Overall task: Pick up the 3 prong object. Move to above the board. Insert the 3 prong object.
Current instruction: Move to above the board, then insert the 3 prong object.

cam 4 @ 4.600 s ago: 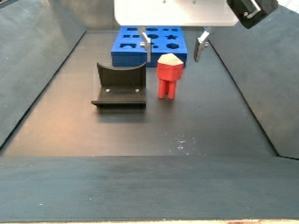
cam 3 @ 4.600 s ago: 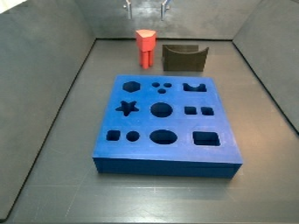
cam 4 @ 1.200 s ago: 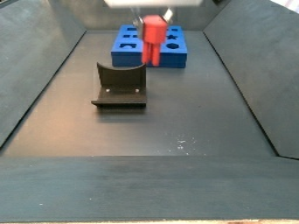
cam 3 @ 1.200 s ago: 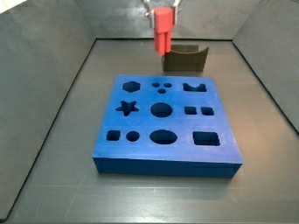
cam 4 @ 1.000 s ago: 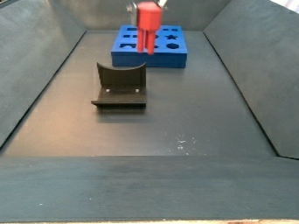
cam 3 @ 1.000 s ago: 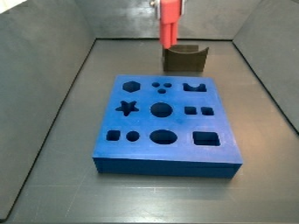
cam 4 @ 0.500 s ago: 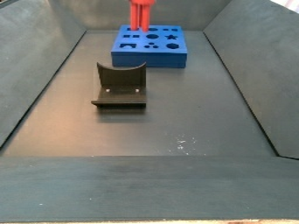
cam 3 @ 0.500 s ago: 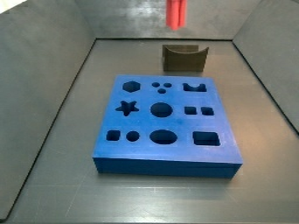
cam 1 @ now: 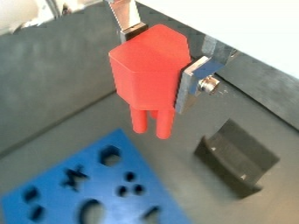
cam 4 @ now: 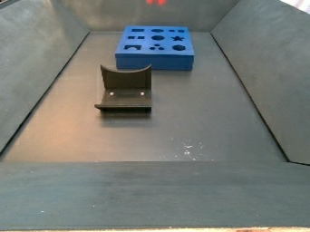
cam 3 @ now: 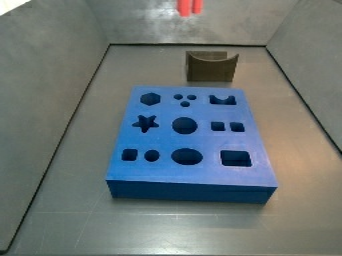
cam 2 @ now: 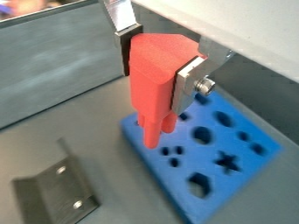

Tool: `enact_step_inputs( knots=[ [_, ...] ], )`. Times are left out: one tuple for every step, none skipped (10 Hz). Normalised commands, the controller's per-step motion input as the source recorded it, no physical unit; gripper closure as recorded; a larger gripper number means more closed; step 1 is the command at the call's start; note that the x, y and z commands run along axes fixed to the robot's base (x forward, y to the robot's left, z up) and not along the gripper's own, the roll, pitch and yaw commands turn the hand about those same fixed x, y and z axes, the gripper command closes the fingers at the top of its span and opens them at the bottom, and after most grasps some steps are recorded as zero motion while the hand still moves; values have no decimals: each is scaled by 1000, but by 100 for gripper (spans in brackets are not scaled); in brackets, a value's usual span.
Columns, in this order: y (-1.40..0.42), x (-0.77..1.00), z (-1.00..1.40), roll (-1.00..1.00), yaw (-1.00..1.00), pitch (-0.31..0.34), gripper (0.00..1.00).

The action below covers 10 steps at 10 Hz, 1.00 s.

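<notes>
My gripper (cam 1: 162,59) is shut on the red-orange 3 prong object (cam 1: 142,83), its silver fingers (cam 1: 193,80) pressing the wide top from both sides, prongs pointing down. It hangs high above the floor. The blue board (cam 1: 82,185) with its cut-out holes lies below, and in a wrist view the prongs hang over the board's near edge (cam 2: 216,149). In a side view only the peg's lower end (cam 3: 191,8) shows at the top edge, above and behind the board (cam 3: 187,135). The board also lies at the far end in a side view (cam 4: 158,47).
The dark fixture (cam 3: 211,66) stands on the floor just behind the board, also seen in the side view (cam 4: 123,89) and in both wrist views (cam 1: 239,157) (cam 2: 52,188). Grey sloping walls enclose the dark floor (cam 4: 182,136).
The gripper has lifted the red peg from beside the fixture up and sideways; it has risen until almost out of both side views' top edge.
</notes>
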Motion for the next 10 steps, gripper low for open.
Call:
enact_step_inputs(
  knots=[
    [-1000, -380, 571, 160, -565, 242, 100],
    [-1000, -375, 598, 116, -353, 193, 100],
    [-932, -344, 567, 76, -197, 135, 100],
    [-562, -184, 339, 20, -61, 93, 100],
    [-332, -97, 216, -4, -46, 85, 100],
    [-227, -64, 159, -12, -31, 87, 100],
    [0, -17, 0, 0, 0, 0, 100],
    [0, -9, -177, 0, 14, -11, 100],
    [69, -80, -214, 71, 0, 23, 100],
    [120, 0, -409, 26, 0, 17, 100]
  ],
)
